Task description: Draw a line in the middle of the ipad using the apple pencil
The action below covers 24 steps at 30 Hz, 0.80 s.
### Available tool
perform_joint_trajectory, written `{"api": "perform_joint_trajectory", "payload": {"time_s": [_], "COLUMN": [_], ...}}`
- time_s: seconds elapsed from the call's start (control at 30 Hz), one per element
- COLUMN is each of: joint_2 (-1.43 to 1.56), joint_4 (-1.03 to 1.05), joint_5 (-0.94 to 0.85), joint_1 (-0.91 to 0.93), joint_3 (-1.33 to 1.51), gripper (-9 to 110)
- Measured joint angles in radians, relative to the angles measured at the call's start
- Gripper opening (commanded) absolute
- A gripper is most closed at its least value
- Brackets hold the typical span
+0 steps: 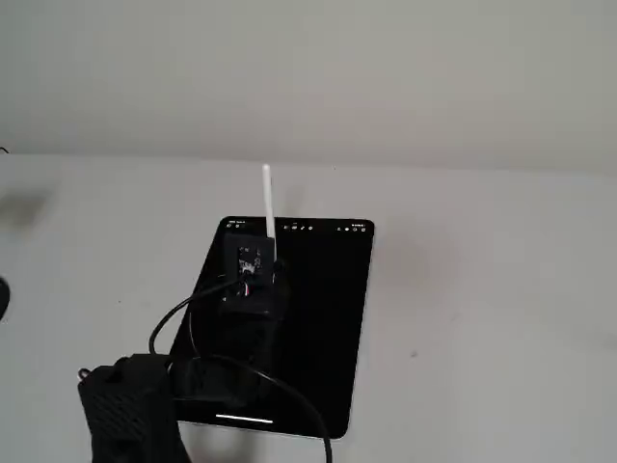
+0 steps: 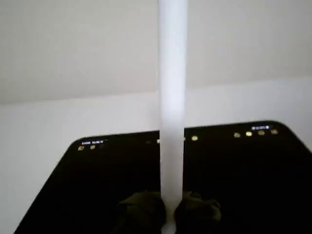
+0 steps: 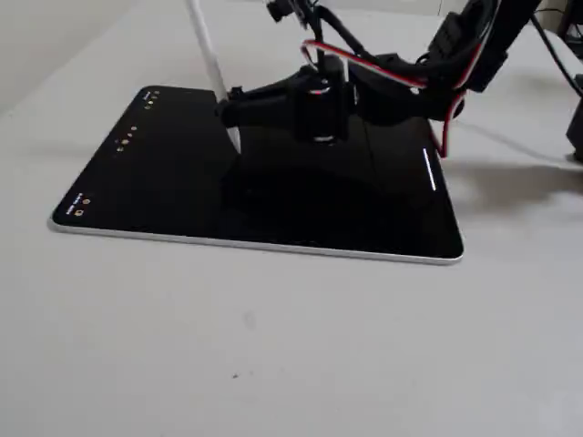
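Note:
The ipad lies flat on the white table, its black screen dark, with tiny icons along the short side far from the arm. My gripper is shut on the apple pencil, a white stylus held nearly upright over the screen. Its tip is at the glass, left of the middle in that fixed view; whether it touches I cannot tell. In the wrist view the apple pencil rises between the dark fingertips. No drawn line shows on the screen.
A short straight white bar glows near the ipad's short edge under the arm. The arm's black body and cables hang over that end. White table surrounds the tablet, and a pale wall stands behind.

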Motion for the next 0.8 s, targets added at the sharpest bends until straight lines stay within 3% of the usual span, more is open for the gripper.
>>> {"api": "perform_joint_trajectory", "payload": {"time_s": [0.8], "joint_2": [-0.005], "joint_4": [-0.104], "joint_5": [-0.020], "joint_1": [0.000], "joint_3": [0.094], "gripper": [0]}}
